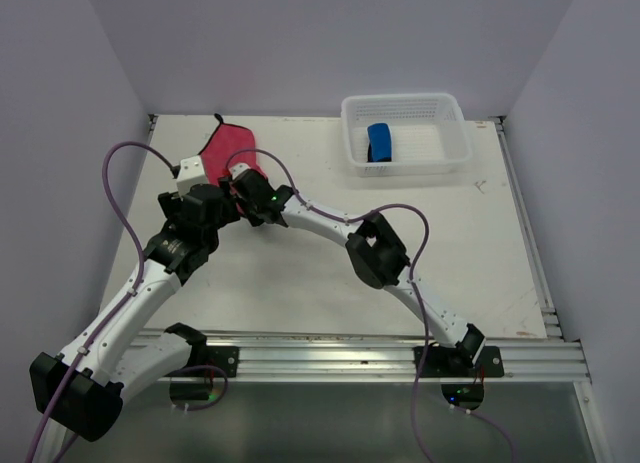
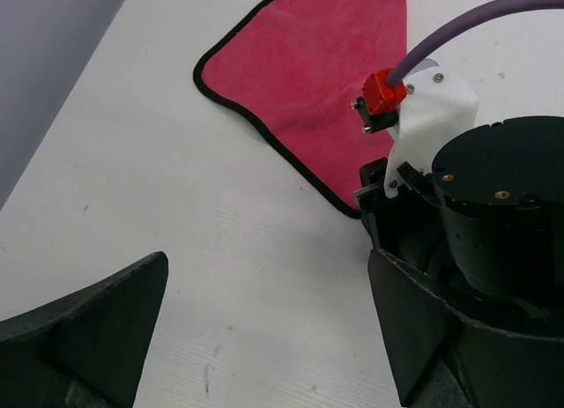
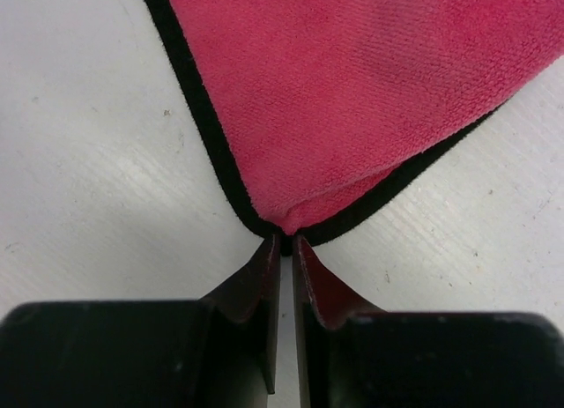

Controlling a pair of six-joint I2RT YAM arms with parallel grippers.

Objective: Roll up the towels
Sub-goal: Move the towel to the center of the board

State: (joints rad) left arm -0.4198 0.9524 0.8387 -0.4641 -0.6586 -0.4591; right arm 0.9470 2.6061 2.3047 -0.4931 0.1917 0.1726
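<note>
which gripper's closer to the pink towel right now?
Right. The right gripper is pinched on a corner of the pink towel. The left gripper hangs open alongside, off the cloth, with the towel's dark edge just ahead of it.

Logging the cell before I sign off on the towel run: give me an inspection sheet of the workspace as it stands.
Surface: white table, faint scuffs.
Job's things: pink towel flat, far left; blue towel rolled, inside white mesh basket.
Clutter: nothing seen.
Grippers: right gripper shut on the pink towel's corner; left gripper open, holding nothing.
Cables: purple cables loop off both arms.
Surroundings: pale walls.
</note>
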